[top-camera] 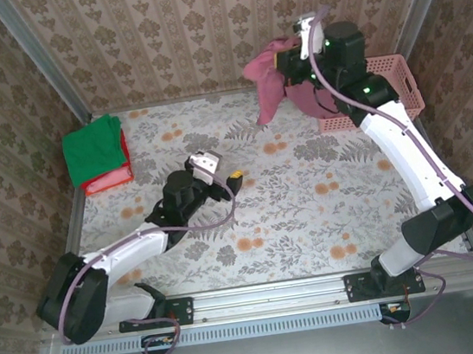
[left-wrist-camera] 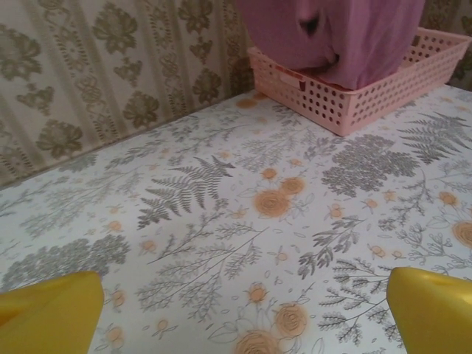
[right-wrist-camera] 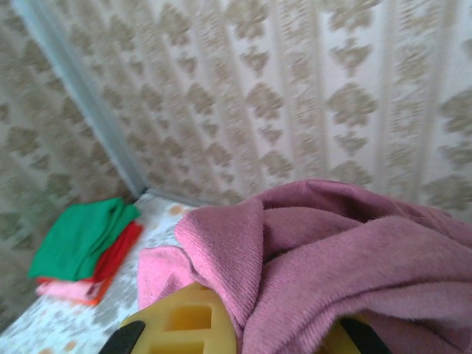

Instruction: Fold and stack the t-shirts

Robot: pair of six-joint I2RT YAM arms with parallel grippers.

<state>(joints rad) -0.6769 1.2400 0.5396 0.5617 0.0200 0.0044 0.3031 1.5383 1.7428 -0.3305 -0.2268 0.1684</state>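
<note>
Floral table (top-camera: 312, 219), maroon tee (top-camera: 268, 85) aloft.
Right pincer (top-camera: 290, 63) clamps the soft, light cloth drooping beneath it; we'd take a hem next. Left pincer (top-camera: 230, 180) gapes, empty.

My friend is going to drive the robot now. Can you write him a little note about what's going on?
Left gripper: open and empty, low over the middle of the table.
Right gripper: shut on the maroon t-shirt, lifted and bunched, its lower end hanging into the pink basket at the far right.
Done: the green t-shirt is folded on top of the red t-shirt in the far left corner.
Left to do: lay the maroon one flat, fold it, and add it to that stack.
</note>
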